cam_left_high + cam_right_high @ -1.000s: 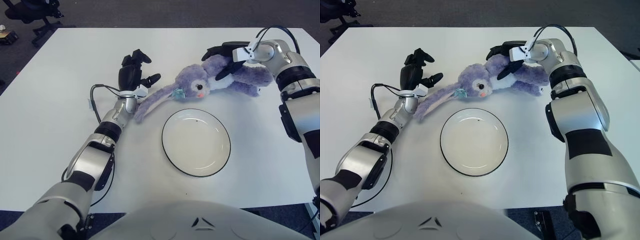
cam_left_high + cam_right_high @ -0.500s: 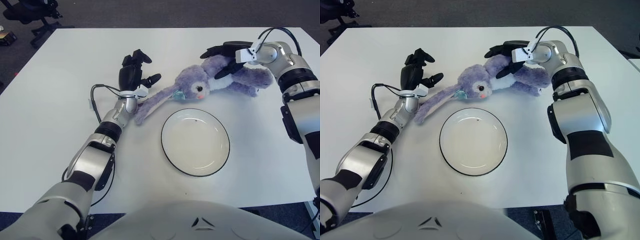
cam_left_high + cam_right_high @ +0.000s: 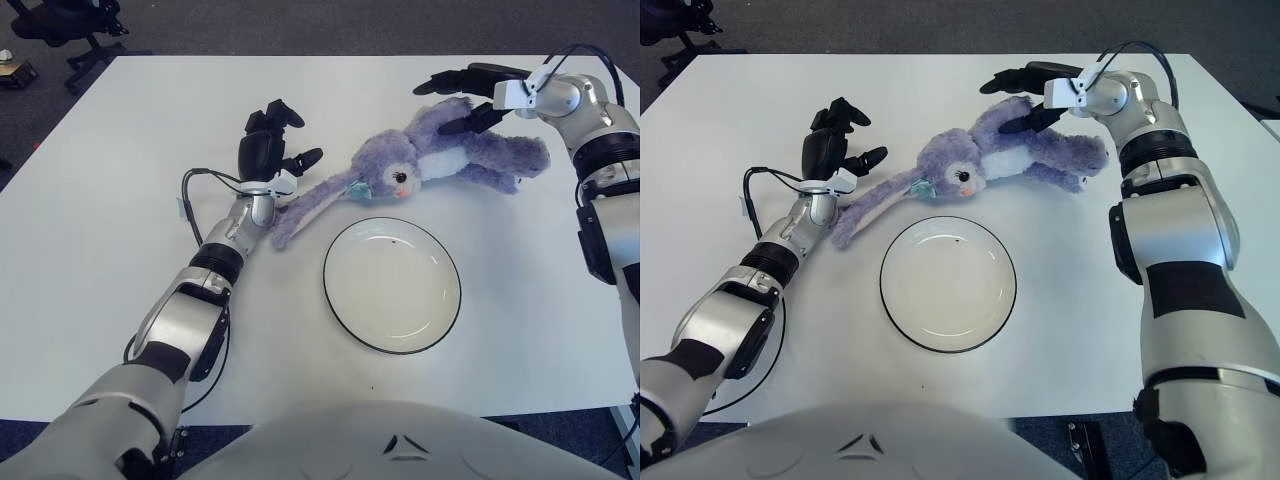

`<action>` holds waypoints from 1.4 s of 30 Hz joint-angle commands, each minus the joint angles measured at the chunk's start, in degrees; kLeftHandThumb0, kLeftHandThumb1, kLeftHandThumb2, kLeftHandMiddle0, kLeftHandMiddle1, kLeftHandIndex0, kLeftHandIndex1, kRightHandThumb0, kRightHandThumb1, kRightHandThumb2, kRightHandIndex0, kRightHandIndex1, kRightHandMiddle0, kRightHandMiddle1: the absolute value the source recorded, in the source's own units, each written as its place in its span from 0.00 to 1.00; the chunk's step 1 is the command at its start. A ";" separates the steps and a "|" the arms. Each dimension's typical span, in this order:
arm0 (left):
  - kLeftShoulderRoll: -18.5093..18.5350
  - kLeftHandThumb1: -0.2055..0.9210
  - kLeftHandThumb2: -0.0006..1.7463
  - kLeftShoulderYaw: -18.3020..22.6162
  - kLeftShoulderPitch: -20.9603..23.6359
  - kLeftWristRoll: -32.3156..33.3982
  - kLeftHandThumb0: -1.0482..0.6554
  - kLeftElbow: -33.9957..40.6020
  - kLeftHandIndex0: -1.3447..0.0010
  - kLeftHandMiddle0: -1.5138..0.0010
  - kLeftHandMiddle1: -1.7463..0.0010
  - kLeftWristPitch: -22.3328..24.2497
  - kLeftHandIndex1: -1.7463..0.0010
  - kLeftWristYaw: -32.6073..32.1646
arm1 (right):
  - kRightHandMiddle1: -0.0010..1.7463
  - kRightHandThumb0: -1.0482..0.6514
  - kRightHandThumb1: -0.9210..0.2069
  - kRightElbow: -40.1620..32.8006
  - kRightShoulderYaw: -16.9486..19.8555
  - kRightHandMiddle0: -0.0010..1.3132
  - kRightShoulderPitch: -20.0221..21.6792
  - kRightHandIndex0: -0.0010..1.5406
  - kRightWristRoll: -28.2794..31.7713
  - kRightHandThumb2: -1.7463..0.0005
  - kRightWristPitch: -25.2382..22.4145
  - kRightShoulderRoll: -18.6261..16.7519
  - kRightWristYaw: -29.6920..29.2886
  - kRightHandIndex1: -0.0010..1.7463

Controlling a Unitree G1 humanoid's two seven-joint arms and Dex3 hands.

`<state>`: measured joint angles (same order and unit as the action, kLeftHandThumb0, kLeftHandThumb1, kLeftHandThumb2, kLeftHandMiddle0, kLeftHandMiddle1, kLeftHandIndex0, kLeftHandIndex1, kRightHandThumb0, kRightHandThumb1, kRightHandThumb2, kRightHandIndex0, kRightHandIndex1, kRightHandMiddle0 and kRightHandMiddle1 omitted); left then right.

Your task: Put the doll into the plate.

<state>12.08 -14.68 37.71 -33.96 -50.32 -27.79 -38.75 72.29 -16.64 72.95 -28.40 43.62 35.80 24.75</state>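
Observation:
A purple plush bunny doll (image 3: pixel 420 160) lies on its side on the white table, its long ears (image 3: pixel 305 205) pointing left. The white black-rimmed plate (image 3: pixel 392 290) sits just in front of it and holds nothing. My right hand (image 3: pixel 462 98) hovers over the doll's upper paw and back, fingers spread, closed on nothing. It also shows in the right eye view (image 3: pixel 1025 95). My left hand (image 3: pixel 270 140) stands upright with its fingers open, just behind the doll's ear tips and not holding them.
The table's far edge (image 3: pixel 330 57) runs behind the doll. An office chair base (image 3: pixel 70 30) stands on the dark floor at the back left. A black cable (image 3: pixel 195 190) loops beside my left forearm.
My right hand has lifted off the doll, its fingers now spread above it. The doll, plate and left hand have stayed put.

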 commanded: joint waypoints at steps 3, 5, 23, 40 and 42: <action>0.37 1.00 0.27 -0.38 -0.14 -0.10 0.62 -0.75 0.87 0.83 0.13 0.44 0.00 0.20 | 0.03 0.21 0.00 -3.54 1.52 0.31 1.92 0.39 0.41 0.58 -4.75 1.08 -6.00 0.01; 0.40 1.00 0.27 -0.46 -0.12 -0.18 0.62 -0.81 0.87 0.83 0.13 0.49 0.00 0.19 | 0.03 0.23 0.00 -4.43 1.76 0.30 1.69 0.34 0.74 0.59 -4.66 1.57 -5.94 0.01; 0.37 1.00 0.26 -0.76 0.01 -0.14 0.62 -1.01 0.86 0.83 0.14 0.96 0.00 1.07 | 0.04 0.28 0.00 -10.41 6.26 0.34 -3.55 0.30 4.72 0.71 -0.62 6.29 -7.88 0.00; 0.18 1.00 0.26 -0.77 0.26 -0.05 0.62 -1.26 0.86 0.83 0.15 1.38 0.00 1.65 | 0.04 0.26 0.00 -33.83 13.51 0.35 -23.18 0.31 7.57 0.76 -3.20 12.70 -9.80 0.01; 0.19 1.00 0.26 -0.81 0.31 -0.10 0.62 -1.28 0.86 0.83 0.15 1.49 0.00 1.75 | 0.04 0.27 0.00 -36.47 14.52 0.36 -25.44 0.31 8.03 0.76 -3.68 13.17 -9.83 0.01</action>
<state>11.99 -15.20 37.76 -34.18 -51.54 -26.74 -37.46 39.85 -3.83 50.77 -21.71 40.71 47.70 15.60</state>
